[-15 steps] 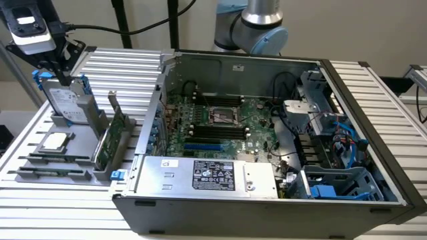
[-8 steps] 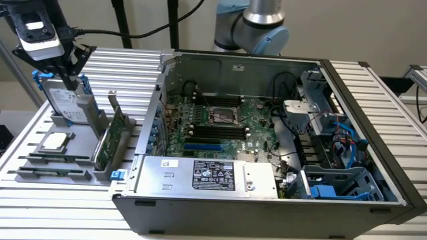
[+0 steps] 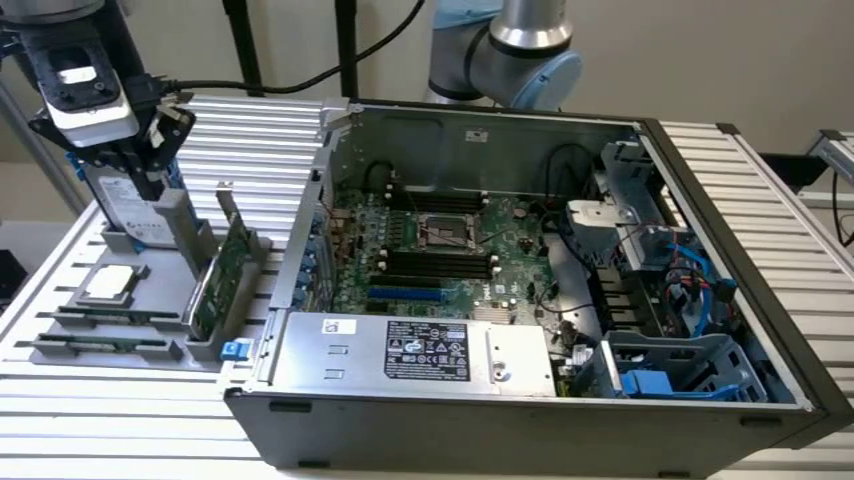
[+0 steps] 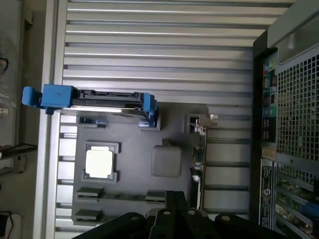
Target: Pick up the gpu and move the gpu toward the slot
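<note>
pincer [image 3: 134, 172] grip: cannot tell | gpu [image 3: 227, 265]: on edge, below pincer, toward computer case [image 3: 441, 440] | long axis square to hard drive [image 3: 123, 208]

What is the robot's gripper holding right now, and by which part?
Nothing is held. The gripper hangs above the gray tray, where the gpu stands on edge, apart from it.

Ribbed aluminium table [image 3: 267, 130] carries two things directly: grey parts tray [image 3: 158, 300] on the exterior view's left, open computer case [image 3: 534, 430] (side panel off, lying flat) just beside it on the exterior view's right.
</note>
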`<state>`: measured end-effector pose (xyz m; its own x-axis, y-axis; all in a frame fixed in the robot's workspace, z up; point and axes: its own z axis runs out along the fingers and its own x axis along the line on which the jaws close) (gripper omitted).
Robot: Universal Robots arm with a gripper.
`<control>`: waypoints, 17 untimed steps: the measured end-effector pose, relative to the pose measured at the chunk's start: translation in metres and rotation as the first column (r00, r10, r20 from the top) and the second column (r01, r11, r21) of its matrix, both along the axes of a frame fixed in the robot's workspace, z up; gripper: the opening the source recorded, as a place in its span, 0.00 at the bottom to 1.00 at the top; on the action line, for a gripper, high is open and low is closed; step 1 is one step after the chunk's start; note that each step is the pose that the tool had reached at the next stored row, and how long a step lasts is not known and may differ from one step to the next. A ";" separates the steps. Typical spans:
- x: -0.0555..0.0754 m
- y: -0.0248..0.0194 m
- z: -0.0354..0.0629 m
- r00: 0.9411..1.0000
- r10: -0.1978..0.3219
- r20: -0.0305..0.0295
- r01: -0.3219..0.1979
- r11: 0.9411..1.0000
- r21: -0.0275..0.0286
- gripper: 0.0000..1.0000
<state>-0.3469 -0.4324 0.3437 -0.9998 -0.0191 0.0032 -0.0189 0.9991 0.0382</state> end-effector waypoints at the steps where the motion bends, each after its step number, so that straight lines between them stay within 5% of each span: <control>1: 0.002 -0.0024 -0.0014 1.000 0.000 0.000 0.000 1.000 0.000 0.11; 6: 0.016 -0.0087 -0.0090 1.000 0.000 0.001 0.000 1.000 0.000 0.11; 17: 0.023 -0.0089 -0.0147 1.000 0.000 0.002 0.000 1.000 -0.005 0.18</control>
<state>-0.3234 -0.4413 0.3289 -0.9998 -0.0191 0.0017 -0.0191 0.9993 0.0334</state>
